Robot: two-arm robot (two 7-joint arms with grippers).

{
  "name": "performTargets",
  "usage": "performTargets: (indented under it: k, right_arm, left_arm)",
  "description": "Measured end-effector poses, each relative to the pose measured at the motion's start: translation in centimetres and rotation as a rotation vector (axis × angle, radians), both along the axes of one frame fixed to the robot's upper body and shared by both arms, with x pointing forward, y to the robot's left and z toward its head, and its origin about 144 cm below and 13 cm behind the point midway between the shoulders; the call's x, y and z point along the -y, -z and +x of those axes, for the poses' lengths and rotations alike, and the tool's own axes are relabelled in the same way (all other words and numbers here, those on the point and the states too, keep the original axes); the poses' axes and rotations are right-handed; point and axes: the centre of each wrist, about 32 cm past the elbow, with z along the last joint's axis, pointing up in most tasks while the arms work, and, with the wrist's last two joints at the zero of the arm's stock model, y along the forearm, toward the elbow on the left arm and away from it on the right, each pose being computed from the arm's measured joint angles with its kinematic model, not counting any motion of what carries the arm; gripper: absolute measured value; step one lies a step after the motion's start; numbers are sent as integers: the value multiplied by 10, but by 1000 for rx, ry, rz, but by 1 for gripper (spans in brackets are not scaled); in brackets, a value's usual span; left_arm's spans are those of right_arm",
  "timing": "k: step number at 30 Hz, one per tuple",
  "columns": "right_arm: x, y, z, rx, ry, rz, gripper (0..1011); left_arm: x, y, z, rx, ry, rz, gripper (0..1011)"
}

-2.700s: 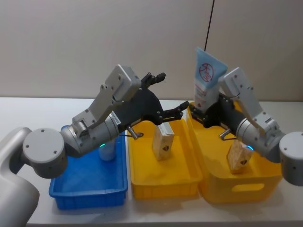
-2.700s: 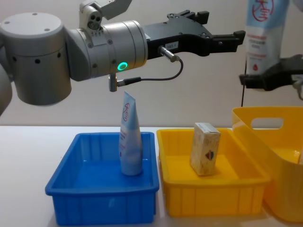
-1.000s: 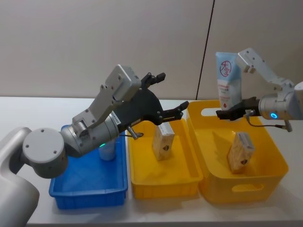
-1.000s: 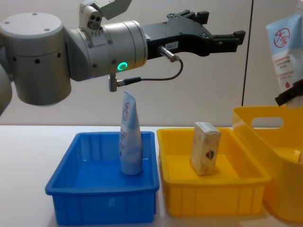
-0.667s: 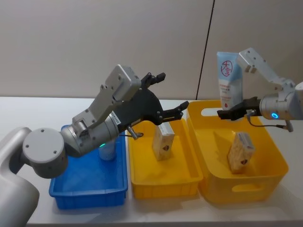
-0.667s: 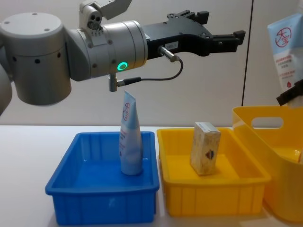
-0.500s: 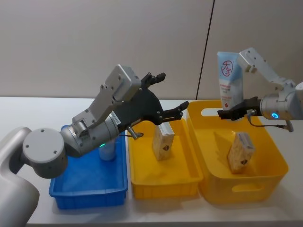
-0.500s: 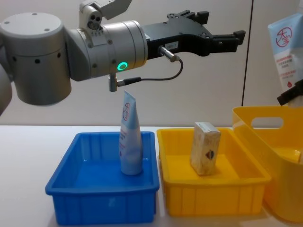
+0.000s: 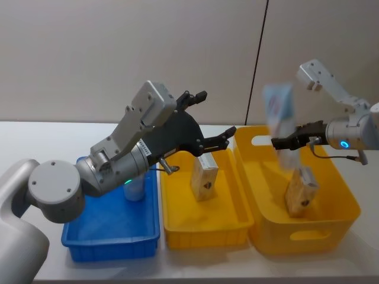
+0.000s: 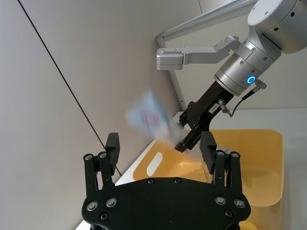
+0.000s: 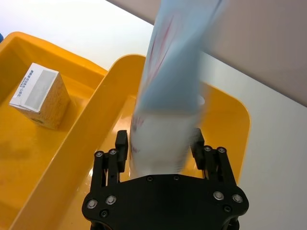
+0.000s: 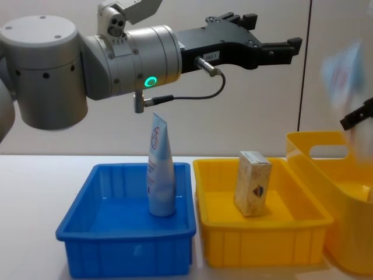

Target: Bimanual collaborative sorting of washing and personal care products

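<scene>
The light-blue pouch (image 9: 279, 121) (image 11: 172, 86) (image 12: 344, 76) shows as a blur, loose and dropping between the fingers of my right gripper (image 9: 277, 142) (image 11: 159, 143), which is open over the large yellow bin (image 9: 308, 242). My left gripper (image 9: 216, 112) (image 12: 277, 29) (image 10: 159, 143) hangs open and holds nothing above the middle yellow bin (image 9: 204, 234). One beige carton (image 9: 204, 177) (image 12: 252, 184) stands in the middle bin, another carton (image 9: 300, 190) in the large bin. A blue-white tube (image 12: 159, 175) stands upright in the blue bin (image 12: 125, 256).
The three bins sit side by side on the white table (image 9: 35, 142), blue at the left, the large yellow one at the right. A grey wall with a dark vertical seam (image 9: 256, 65) rises behind. My left forearm (image 9: 118, 160) crosses above the blue bin.
The pouch, held upright and still half a second ago, has slipped downward out of the right gripper toward the large yellow bin. The left arm has not moved.
</scene>
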Motion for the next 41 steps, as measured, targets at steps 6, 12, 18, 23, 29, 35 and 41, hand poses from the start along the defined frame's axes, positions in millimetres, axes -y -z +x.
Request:
performTargets:
  k: [6, 12, 18, 23, 29, 35, 41]
  right_arm:
    - [0, 0, 0, 0, 1, 0, 944]
    - [0, 0, 0, 0, 1, -1, 1003]
    - [0, 0, 0, 0, 1, -1, 1003]
    - [0, 0, 0, 0, 1, -1, 1003]
    - [0, 0, 0, 0, 2, -1, 1003]
    - [0, 0, 0, 0, 1, -1, 1003]
    - [0, 0, 0, 0, 1, -1, 1003]
  left_arm:
    - [0, 0, 0, 0, 0, 0, 1001]
    - [0, 0, 0, 0, 0, 0, 1001]
    - [0, 0, 0, 0, 0, 0, 1001]
    - [0, 0, 0, 0, 0, 0, 1001]
    - [0, 0, 0, 0, 0, 0, 1002]
    - [0, 0, 0, 0, 0, 0, 1001]
    - [0, 0, 0, 0, 0, 0, 1001]
